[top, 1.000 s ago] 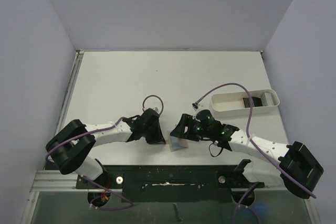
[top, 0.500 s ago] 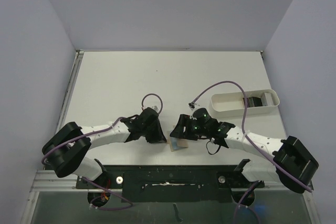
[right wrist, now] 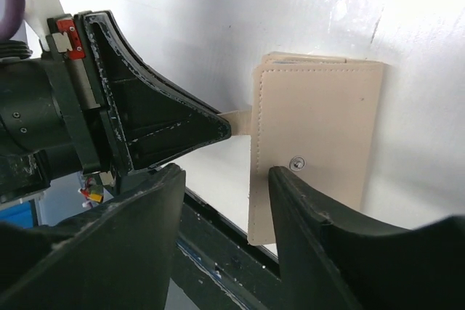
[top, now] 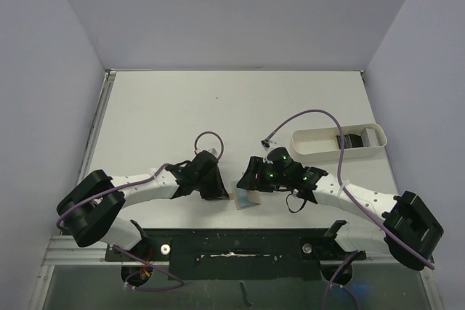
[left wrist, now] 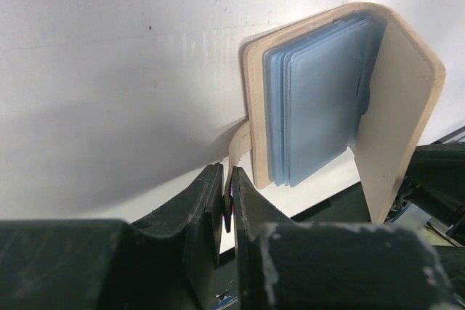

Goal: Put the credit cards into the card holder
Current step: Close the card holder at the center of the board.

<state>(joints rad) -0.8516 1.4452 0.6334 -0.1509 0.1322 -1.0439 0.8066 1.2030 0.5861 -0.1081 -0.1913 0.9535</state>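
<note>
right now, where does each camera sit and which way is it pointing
Top external: above and behind the bases, looking down at the table; shows left arm, right arm, left hand, right hand.
Left wrist: on the left arm, facing the open card holder; its own hand pinches the strap.
Right wrist: on the right arm, facing the holder's tan cover; its own open fingers and the left hand show.
Shared: both wrist views show the card holder and the left hand.

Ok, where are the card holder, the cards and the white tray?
card holder (right wrist: 320, 128), right wrist view, tan outer cover.
cards (top: 354, 139), top view, dark stack's middle.
tray (top: 320, 152), top view, near wall.
</note>
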